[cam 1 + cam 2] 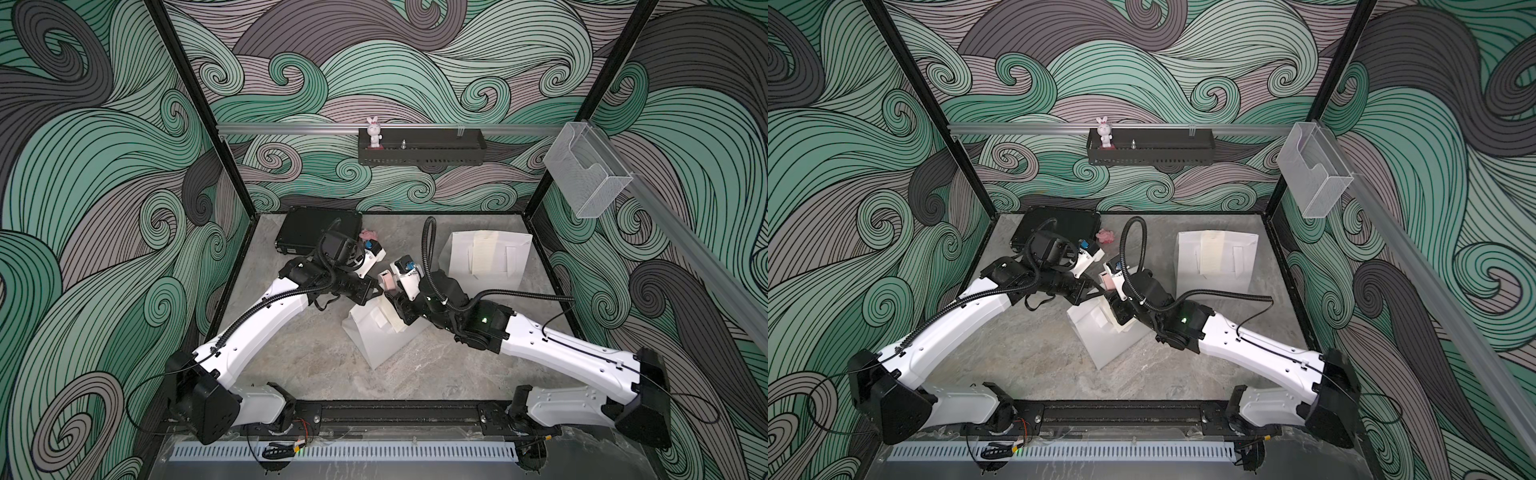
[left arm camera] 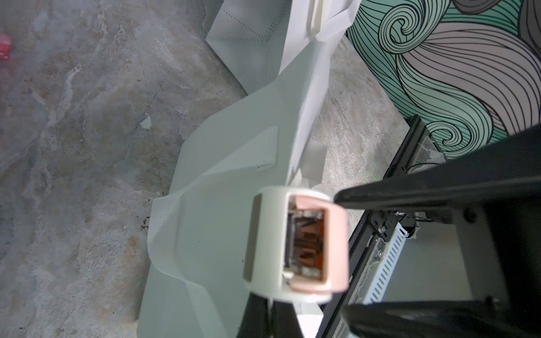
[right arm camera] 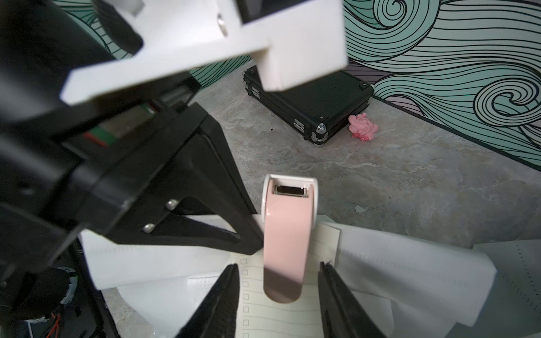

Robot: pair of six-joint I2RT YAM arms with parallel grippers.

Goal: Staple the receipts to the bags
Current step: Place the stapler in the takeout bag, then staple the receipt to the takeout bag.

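We are seeing the left gripper (image 2: pixel 341 257) pinching the stapler (image 3: pixel 285 243) by a thin part, while the right gripper (image 3: pixel 279 264) is standing part open astride its pink top, with gaps on both sides. The stapler is sitting over the lined receipt (image 3: pixel 278 319) on the near bag (image 1: pixel 374 336) mid-table. The other receipt (image 1: pixel 486 255) is lying on the far bag (image 1: pixel 455 257), back right.

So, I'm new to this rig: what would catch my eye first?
A pink-and-white stapler at the centre, where the left arm and right arm meet over a crumpled bag with a lined receipt on it. A second bag stands upright farther back on the right arm's side; a black case fills the far left corner.
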